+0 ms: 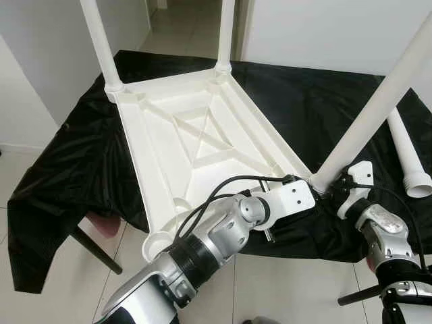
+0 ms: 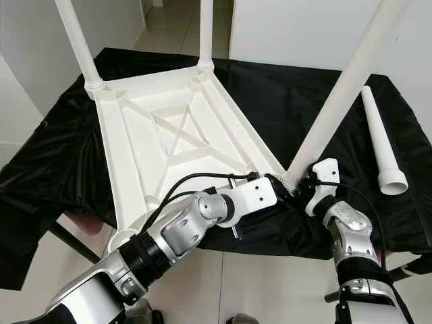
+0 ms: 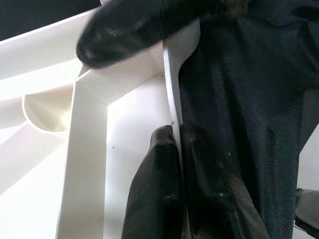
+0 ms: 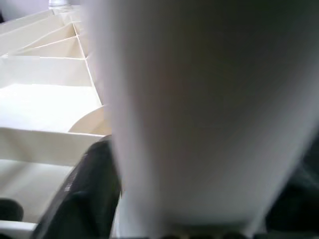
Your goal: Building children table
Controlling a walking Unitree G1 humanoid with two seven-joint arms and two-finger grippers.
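The white plastic tabletop [image 1: 196,145] lies upside down on a bench draped in black cloth [image 1: 61,169], its ribbed underside facing up. Two legs [image 1: 101,44] stand upright in the far corner sockets at about eleven and twelve o'clock. A third leg [image 1: 378,101] leans steeply from the near corner at about four o'clock, its foot at that socket and seemingly not yet seated square. The fourth leg [image 1: 408,158] lies loose on the cloth near three o'clock, wide end toward the robot, apart from the tabletop. The near socket [image 1: 156,244] at seven o'clock is open and holds nothing.

The left claw [image 3: 174,164] is clamped on the thin side rim of the tabletop, one finger on each face of the wall, just beside the near corner. The right claw [image 1: 347,189] is at the base of the leaning leg, whose shaft sits against one black finger [image 4: 84,194] in the right wrist view; it looks closed around the leg.

Judging by the moulded shell, the parts are light, stiff and smooth, so slippery under hard fingers. The rim gives a sound hold for steadying. The tapered leg is best gripped low, near the socket, where it can be levered upright without bending.
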